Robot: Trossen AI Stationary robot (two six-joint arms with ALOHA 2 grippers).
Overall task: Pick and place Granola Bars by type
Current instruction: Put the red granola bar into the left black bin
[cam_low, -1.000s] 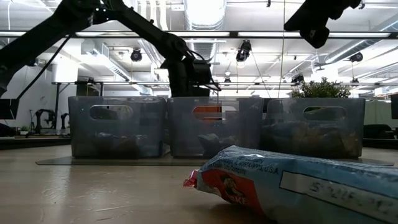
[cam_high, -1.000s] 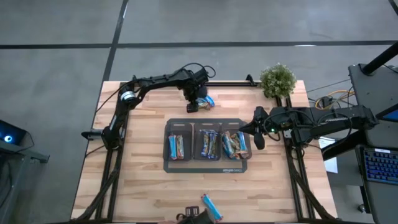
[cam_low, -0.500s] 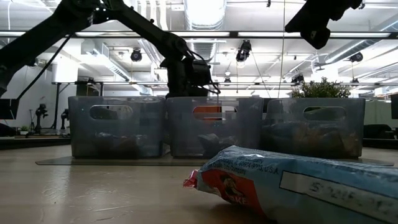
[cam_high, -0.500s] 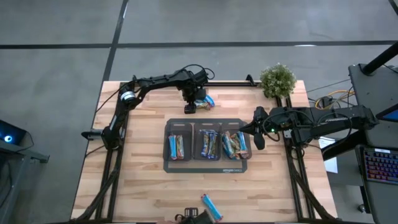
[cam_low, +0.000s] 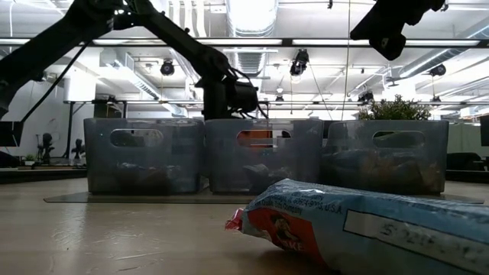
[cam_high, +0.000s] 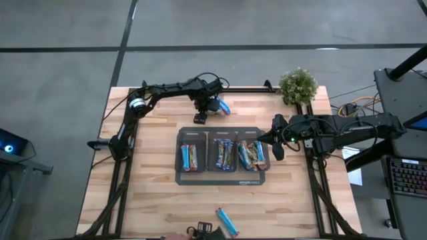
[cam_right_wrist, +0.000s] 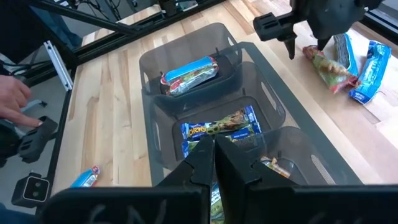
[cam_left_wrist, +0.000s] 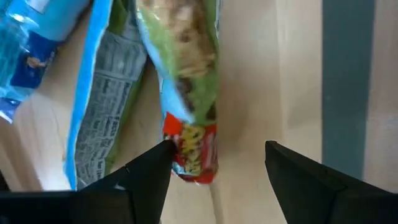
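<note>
While my left gripper [cam_high: 200, 118] hangs with its fingers spread wide and nothing between them, a green-wrapped granola bar [cam_left_wrist: 186, 81] lies flat on the table [cam_high: 147, 193] right ahead of it, on the far side of the bin tray [cam_high: 181, 179] from the front edge. Two light blue bars [cam_right_wrist: 372, 70] lie just beside the green one, close enough that I judge a careless approach would drag them along. In the left wrist view the bar's red crimped end sits between my two fingers [cam_left_wrist: 140, 177], right up against the left one. It looks light and flat, with a glossy wrapper that will likely slide and crinkle, and the contents are probably brittle, so I would straddle its narrow width near the middle and close gently, not nip the crimped end. My right gripper [cam_high: 277, 152] waits with its fingers pressed together, holding nothing, above the tray's right-hand bin [cam_right_wrist: 292, 162], which already holds bars. One more light blue bar [cam_high: 227, 221] rests well apart from the tray, near the table's front edge.
</note>
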